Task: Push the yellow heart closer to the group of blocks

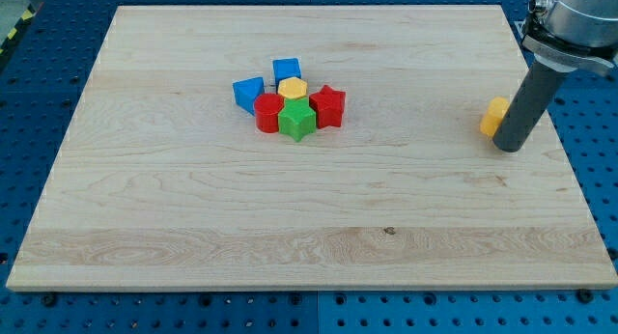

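The yellow heart (494, 115) lies near the board's right edge, partly hidden behind my rod. My tip (509, 148) rests on the board just right of and below the heart, touching or nearly touching it. The group of blocks sits left of the board's middle, far to the heart's left: a blue cube (287, 70), a blue block (248, 92), a yellow hexagon (293, 88), a red block (269, 113), a green star (297, 120) and a red star (328, 106), all packed together.
The wooden board (309, 208) lies on a blue perforated table. The board's right edge (555, 131) runs close to my rod. The arm's grey housing (575, 25) hangs at the view's top right.
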Controlling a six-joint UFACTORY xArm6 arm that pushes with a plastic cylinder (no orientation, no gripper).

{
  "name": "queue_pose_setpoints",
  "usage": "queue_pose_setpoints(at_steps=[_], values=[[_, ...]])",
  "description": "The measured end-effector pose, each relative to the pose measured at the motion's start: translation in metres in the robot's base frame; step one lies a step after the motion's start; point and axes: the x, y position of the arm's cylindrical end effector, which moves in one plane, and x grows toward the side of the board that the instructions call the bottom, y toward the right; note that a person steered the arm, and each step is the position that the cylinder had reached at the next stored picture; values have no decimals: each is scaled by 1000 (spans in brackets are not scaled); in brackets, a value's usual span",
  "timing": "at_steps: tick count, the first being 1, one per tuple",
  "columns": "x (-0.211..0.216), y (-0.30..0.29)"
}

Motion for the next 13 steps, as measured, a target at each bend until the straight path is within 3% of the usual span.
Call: queue_pose_setpoints(at_steps=[2,4,7,8,10,11,12,13], values=[[-8,22],[-38,-23],[-94,-26],[-112,-58],[-113,-111],[-127,-111],[-167,-112],[-171,-114]])
